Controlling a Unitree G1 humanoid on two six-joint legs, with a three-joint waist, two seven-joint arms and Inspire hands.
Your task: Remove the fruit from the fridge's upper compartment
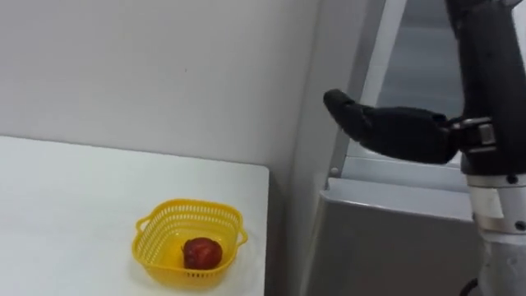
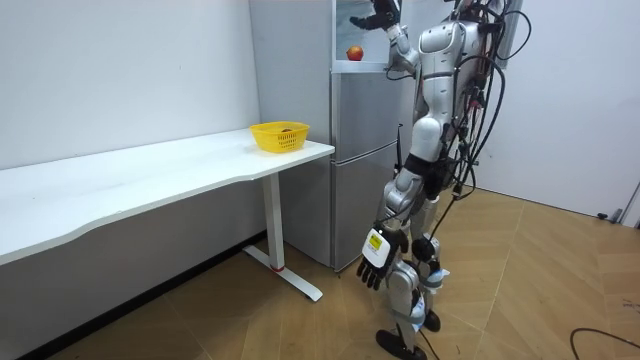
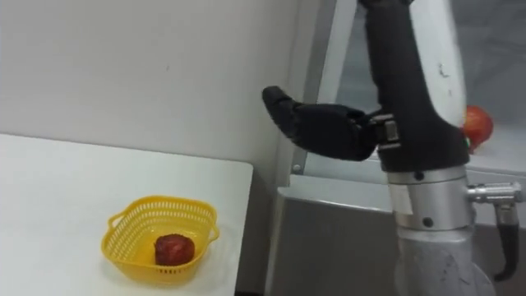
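Yellow basket [image 1: 153, 240] holds one fruit [image 1: 202, 252]; fridge [image 2: 365, 170] one apple [image 3: 481, 125].

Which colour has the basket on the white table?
Yellow; the basket shows best in the left eye view.

A sparse lab-like room: bare white walls [image 2: 120, 70], wood-pattern floor [image 2: 520, 285], one table [image 2: 150, 178] beside a grey fridge [image 2: 362, 150].

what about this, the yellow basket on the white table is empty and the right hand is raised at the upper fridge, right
The yellow basket is not empty: a red fruit lies in it, as the left eye view shows. The rest holds: it sits on the white table and the right hand is raised at the upper fridge.
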